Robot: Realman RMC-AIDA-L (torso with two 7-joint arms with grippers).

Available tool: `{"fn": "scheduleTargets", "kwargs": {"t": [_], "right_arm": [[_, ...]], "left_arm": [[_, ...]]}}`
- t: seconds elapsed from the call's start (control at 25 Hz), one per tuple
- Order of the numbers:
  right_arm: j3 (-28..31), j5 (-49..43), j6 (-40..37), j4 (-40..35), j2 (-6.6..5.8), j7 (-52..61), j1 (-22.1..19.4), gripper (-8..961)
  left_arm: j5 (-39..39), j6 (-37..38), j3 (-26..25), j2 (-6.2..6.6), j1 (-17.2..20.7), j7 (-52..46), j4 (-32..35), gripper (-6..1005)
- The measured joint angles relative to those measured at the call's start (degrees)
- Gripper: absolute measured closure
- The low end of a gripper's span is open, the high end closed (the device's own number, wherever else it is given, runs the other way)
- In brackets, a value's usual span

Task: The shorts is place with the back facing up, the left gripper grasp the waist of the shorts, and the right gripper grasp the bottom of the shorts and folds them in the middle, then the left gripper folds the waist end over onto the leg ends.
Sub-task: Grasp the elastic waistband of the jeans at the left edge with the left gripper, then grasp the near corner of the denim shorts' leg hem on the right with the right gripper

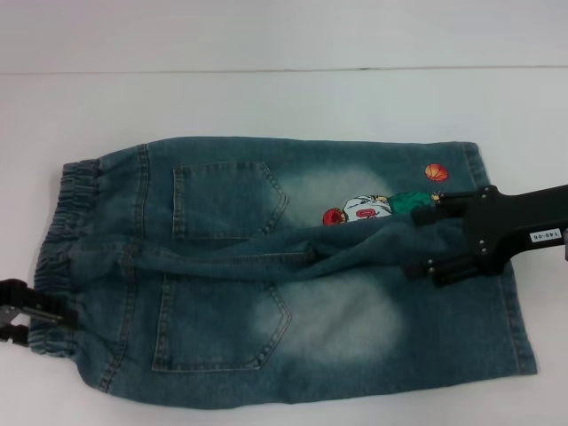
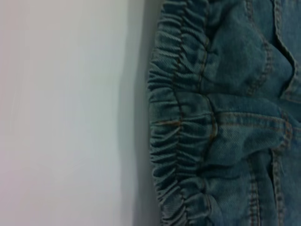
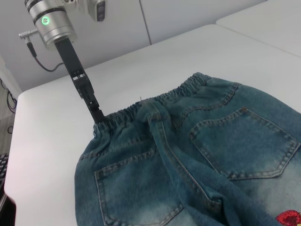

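Overhead, the shorts [image 1: 284,275] lie flat on the white table [image 1: 266,102], back up, waist [image 1: 62,248] toward the robot's left and leg ends [image 1: 497,257] toward its right. Bare table runs wide beyond the far edge; the near edge of the denim sits close to the bottom of the view. Two back pockets show, and a fold ridge runs along the middle between them. The left hand [image 1: 19,312] is cut off at the view's edge, touching the waist's near corner; whether it is closed I cannot tell. The right hand [image 1: 424,240], with one white label on its arm, rests over the middle of the leg ends beside the embroidery, its two fingers spread, denim bunched between them; a firm grip is not clear.

Next, the left wrist view shows only the ruffled waist [image 2: 181,127] against bare table [image 2: 61,113]; no fingers appear.

Lastly, the right wrist view shows the left hand [image 3: 99,121] at the waist [image 3: 155,101] edge, tips hidden in the ruffles, with open table [image 3: 51,141] around it.
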Motion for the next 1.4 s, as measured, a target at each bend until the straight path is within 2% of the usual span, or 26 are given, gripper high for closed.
{"fn": "scheduleTargets", "kwargs": {"t": [0.28, 0.4, 0.64, 0.84, 1.08, 1.24, 1.4], "right_arm": [[0.0, 0.0, 0.1, 0.0, 0.17, -0.2, -0.2, 12], [0.0, 0.0, 0.2, 0.0, 0.23, -0.5, -0.2, 11], [0.0, 0.0, 0.4, 0.0, 0.23, -0.8, -0.3, 11], [0.1, 0.0, 0.4, 0.0, 0.22, -0.8, -0.5, 12], [0.4, 0.0, 0.0, 0.0, 0.05, -0.4, -0.5, 12], [3.2, 1.3, -1.7, 0.0, -1.25, 4.4, 0.3, 11], [4.4, 1.5, -3.7, 0.0, -3.90, 13.2, 2.0, 12]], "left_arm": [[0.0, 1.4, 0.2, -0.03, 0.1, 0.7, 0.3, 303], [0.0, 1.0, 0.4, -0.47, 0.0, 2.0, 0.3, 306], [0.0, -0.1, 0.5, -1.22, -0.4, 3.1, 0.2, 434], [0.2, 0.1, 0.5, -1.06, -0.7, 3.4, 0.2, 541], [0.2, 0.5, 0.6, -0.97, -0.8, 3.6, 0.2, 803], [0.1, 0.6, 1.1, -1.12, -0.9, 4.0, 0.5, 897], [-0.1, 0.3, 0.9, -1.15, -1.7, 4.3, 0.6, 925]]}}
